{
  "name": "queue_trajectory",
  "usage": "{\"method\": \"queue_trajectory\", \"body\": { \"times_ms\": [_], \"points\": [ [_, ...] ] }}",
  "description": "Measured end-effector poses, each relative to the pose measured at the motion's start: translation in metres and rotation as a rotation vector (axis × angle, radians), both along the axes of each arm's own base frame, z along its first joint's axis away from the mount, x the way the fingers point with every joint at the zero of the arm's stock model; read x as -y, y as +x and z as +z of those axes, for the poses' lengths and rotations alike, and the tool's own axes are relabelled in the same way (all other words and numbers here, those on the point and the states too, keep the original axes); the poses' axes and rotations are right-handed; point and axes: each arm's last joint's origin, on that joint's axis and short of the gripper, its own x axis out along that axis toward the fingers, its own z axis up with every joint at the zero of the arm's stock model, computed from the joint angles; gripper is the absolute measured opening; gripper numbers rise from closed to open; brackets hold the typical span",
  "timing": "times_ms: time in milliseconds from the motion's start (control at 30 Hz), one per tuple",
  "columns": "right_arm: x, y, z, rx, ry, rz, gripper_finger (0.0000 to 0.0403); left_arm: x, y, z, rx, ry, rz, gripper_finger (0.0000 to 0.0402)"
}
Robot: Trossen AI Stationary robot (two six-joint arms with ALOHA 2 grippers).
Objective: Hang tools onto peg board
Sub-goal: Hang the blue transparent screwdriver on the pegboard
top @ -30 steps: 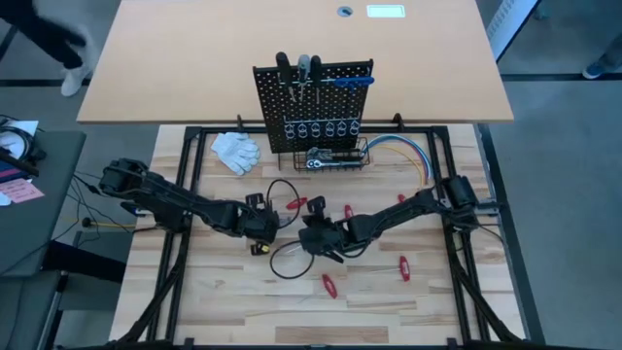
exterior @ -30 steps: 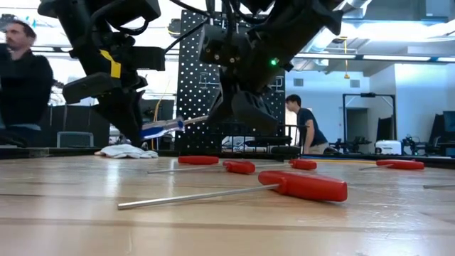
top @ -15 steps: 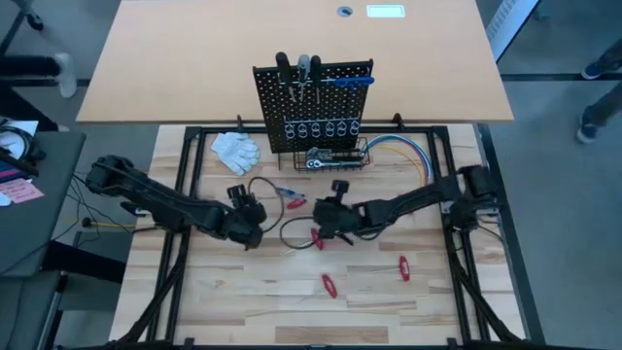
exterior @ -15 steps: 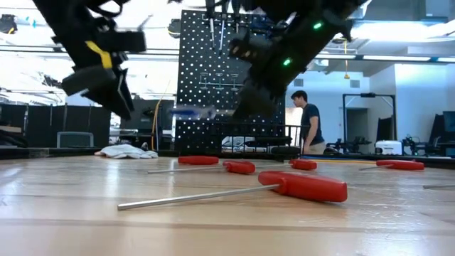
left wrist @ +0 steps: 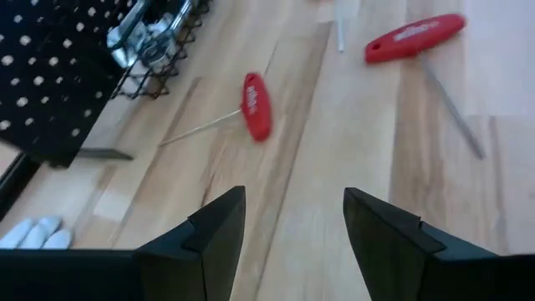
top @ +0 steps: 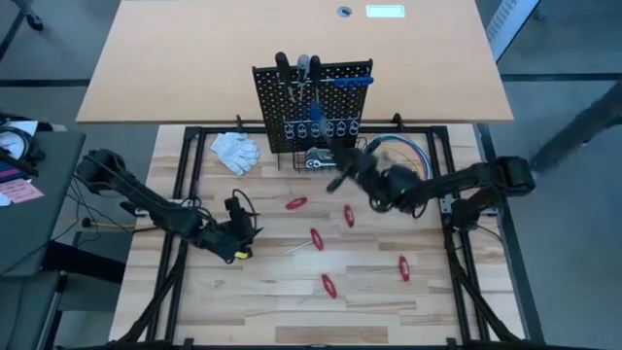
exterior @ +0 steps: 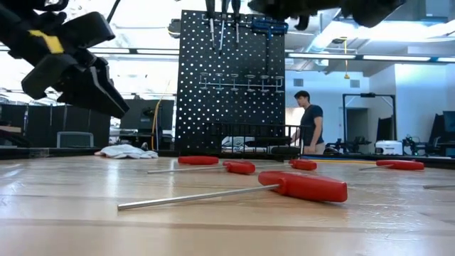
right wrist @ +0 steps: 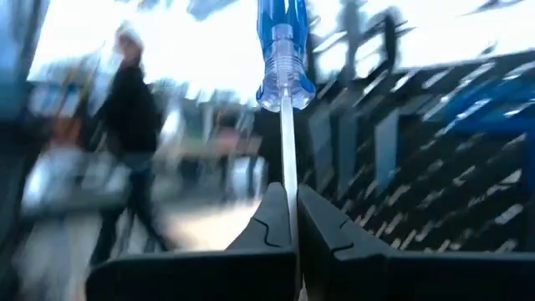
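Right wrist view is showing what I am carrying: my right gripper [right wrist: 287, 217] is clamping the bare shaft of a blue screwdriver [right wrist: 284, 50], handle away from me, and I am gripping it by the shaft, I judge, so the handle end stays free to go into a holder on the peg board [right wrist: 435, 159], which is blurring past just beside the tool. High view is placing that gripper [top: 342, 171] near the board's foot [top: 313, 102], close to the basket with the ratchet [top: 316, 160], but there the screwdriver is only a dark smear and the grip cannot be read. My left gripper [left wrist: 288, 242] is waiting with fingers half open and nothing between them, low over the worktop [top: 243, 292] at its left side [top: 236, 233], well apart from the board, presumably parked to keep out of the right arm's way. Left wrist view is picking out two red drivers [left wrist: 255, 106] lying flat and the corner of the basket, which the right wrist view misses. Low view is showing screwdrivers already hanging along the board's top edge [exterior: 222, 18] and a row of silver rings [exterior: 234, 80] that look empty, plus a person standing in the room behind.
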Motion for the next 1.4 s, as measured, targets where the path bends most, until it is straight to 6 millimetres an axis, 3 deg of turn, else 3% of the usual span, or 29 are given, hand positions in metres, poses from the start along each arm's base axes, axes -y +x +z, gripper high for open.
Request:
{"method": "queue_trajectory", "body": {
  "times_ms": [100,267,500,667,1167,1400],
  "points": [
    [0.022,-0.004,0.008,0.12,-0.007,-0.068,0.0001,0.0,0.0,-0.002,0.016,0.0,-0.008,0.0196],
    [0.056,0.009,0.005,0.204,0.03,-0.055,0.0001,0.001,0.001,-0.001,0.022,0.011,-0.023,0.0196],
    [0.082,0.029,0.012,0.275,0.02,-0.109,0.0001,0.001,0.001,-0.001,0.022,0.012,-0.023,0.0196],
    [0.092,0.038,0.016,0.293,0.016,-0.131,0.0002,0.001,0.001,-0.001,0.022,0.01,-0.022,0.0196],
    [0.106,0.037,0.009,0.222,0.066,-0.237,0.0002,0.001,0.002,0.0,0.032,0.004,-0.021,0.0196],
    [0.114,0.039,0.001,0.134,0.108,-0.242,0.0029,0.001,0.002,0.0,0.034,0.002,-0.021,0.0196]
  ]
}}
